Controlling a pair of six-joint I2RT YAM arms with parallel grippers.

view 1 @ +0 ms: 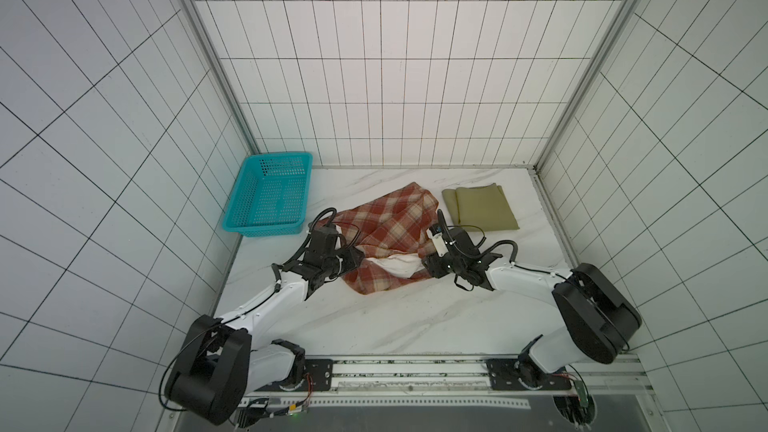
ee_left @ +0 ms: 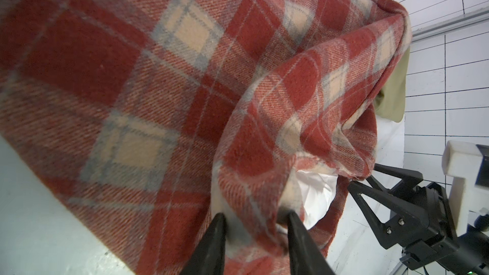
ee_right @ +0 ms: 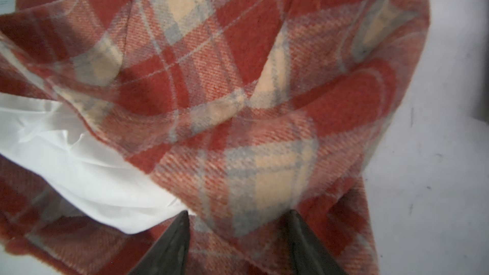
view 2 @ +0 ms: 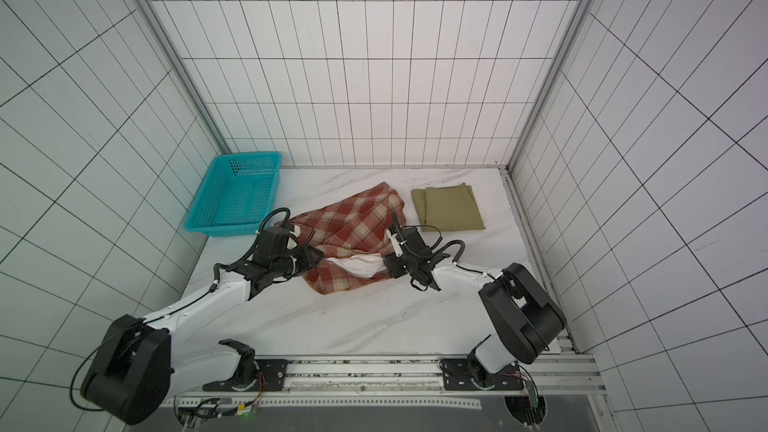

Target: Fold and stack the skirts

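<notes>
plaid skirt (view 1: 386,226): thick woolly twill | olive skirt (view 1: 482,211): smooth cloth

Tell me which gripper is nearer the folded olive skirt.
Right. The right gripper is at the plaid skirt just in front of the olive skirt; the left gripper is across the plaid, farther away.

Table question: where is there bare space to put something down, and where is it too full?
The table is bare across its near strip, between the plaid skirt and the front rail. A bare band also runs along the back wall behind both skirts. It is crowded mid-table: basket, plaid skirt with both tools at it, then the folded khaki skirt.
</notes>
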